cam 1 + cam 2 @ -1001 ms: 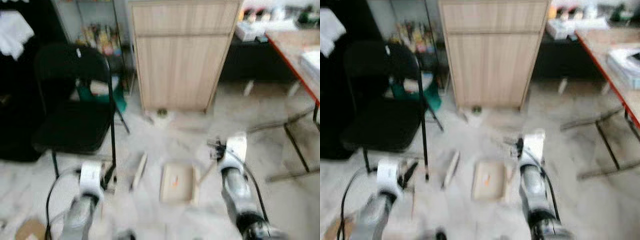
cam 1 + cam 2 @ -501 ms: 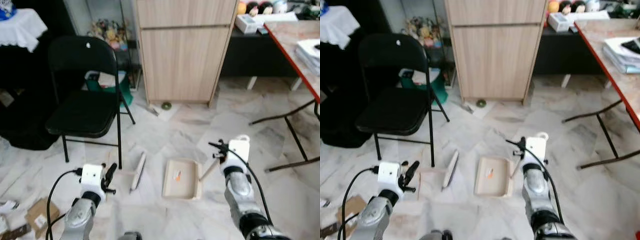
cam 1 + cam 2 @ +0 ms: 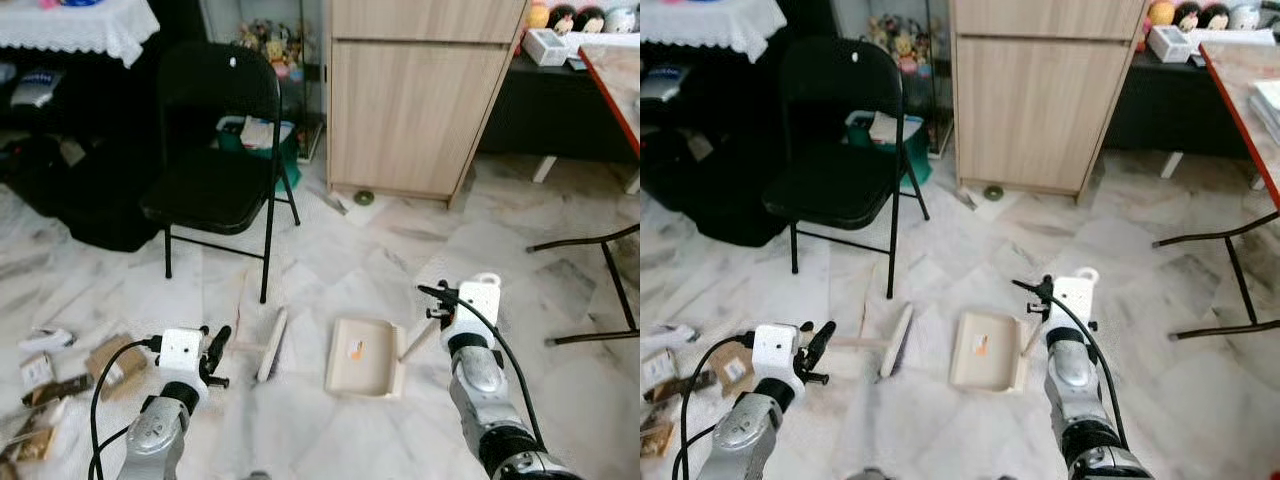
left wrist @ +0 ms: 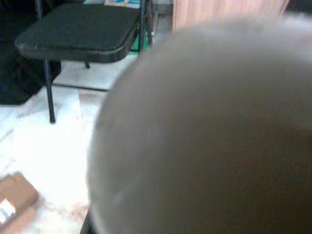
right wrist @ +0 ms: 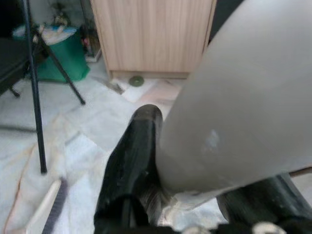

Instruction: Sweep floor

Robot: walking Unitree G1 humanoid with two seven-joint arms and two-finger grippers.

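The brush (image 3: 272,344) and dustpan (image 3: 362,356) lie on the floor in the lower centre, and the left gripper (image 3: 218,352) already holds the brush's handle.

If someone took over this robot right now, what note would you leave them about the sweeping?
Left gripper holds the hand brush's handle; the hand brush lies on the floor.
Right gripper holds the dustpan's handle; the dustpan lies flat beside the brush, with a small orange scrap inside.
Left: cardboard scraps on the robot's left and debris by the wooden cabinet remain unswept.
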